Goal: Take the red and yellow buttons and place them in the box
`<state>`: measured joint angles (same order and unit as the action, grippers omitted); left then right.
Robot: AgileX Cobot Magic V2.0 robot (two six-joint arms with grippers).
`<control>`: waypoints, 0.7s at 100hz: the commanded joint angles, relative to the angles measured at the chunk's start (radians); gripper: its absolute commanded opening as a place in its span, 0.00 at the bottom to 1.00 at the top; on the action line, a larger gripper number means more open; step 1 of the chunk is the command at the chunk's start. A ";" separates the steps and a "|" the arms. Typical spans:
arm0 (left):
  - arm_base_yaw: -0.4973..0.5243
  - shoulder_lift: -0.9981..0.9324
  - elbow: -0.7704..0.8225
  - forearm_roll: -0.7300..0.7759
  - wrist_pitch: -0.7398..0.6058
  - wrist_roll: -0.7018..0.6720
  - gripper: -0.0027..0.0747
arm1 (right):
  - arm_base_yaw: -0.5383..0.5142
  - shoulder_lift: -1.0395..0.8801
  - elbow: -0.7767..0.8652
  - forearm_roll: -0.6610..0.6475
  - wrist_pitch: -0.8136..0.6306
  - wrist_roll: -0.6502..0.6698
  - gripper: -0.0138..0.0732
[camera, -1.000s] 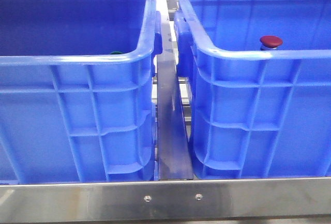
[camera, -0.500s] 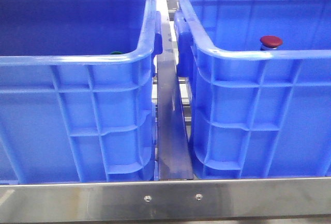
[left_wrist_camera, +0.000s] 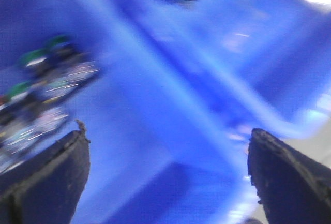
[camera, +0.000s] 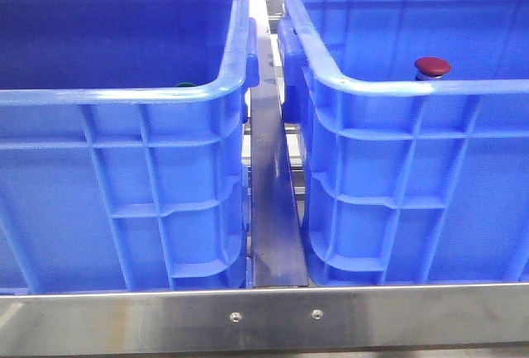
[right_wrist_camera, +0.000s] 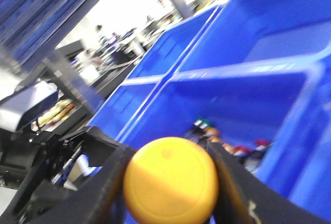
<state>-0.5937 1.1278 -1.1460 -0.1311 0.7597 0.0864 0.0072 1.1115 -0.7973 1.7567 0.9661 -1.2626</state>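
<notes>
Left crate (camera: 124,168): beside the right crate (camera: 413,176), a metal rail (camera: 273,209) running between them
Push button (camera: 433,66): inside the right crate, behind its front rim
Frame bar (camera: 264,321): in front of both crates

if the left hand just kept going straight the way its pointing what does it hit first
Most likely bare blue crate plastic, which fills the view between the open left hand's fingers. The picture is badly blurred, so depth is unclear. The green-topped buttons sit off to one side of that line.
</notes>
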 commanded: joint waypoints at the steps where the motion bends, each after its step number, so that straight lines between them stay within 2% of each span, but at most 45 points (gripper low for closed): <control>1: 0.076 -0.040 -0.004 -0.009 -0.079 -0.014 0.79 | -0.056 -0.045 -0.034 0.032 0.028 -0.016 0.39; 26: 0.327 -0.173 0.147 -0.011 -0.182 -0.014 0.79 | -0.193 -0.107 -0.034 -0.059 -0.062 -0.018 0.39; 40: 0.443 -0.287 0.244 -0.011 -0.237 -0.014 0.79 | -0.232 -0.117 -0.034 -0.115 -0.135 -0.018 0.39; 54: 0.525 -0.424 0.332 -0.011 -0.273 -0.014 0.79 | -0.237 -0.117 -0.034 -0.165 -0.205 -0.019 0.39; 70: 0.556 -0.580 0.419 -0.007 -0.276 -0.014 0.79 | -0.237 -0.117 -0.034 -0.215 -0.289 -0.021 0.39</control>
<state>-0.0494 0.6147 -0.7386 -0.1297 0.5666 0.0828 -0.2247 1.0123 -0.7973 1.5159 0.7139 -1.2678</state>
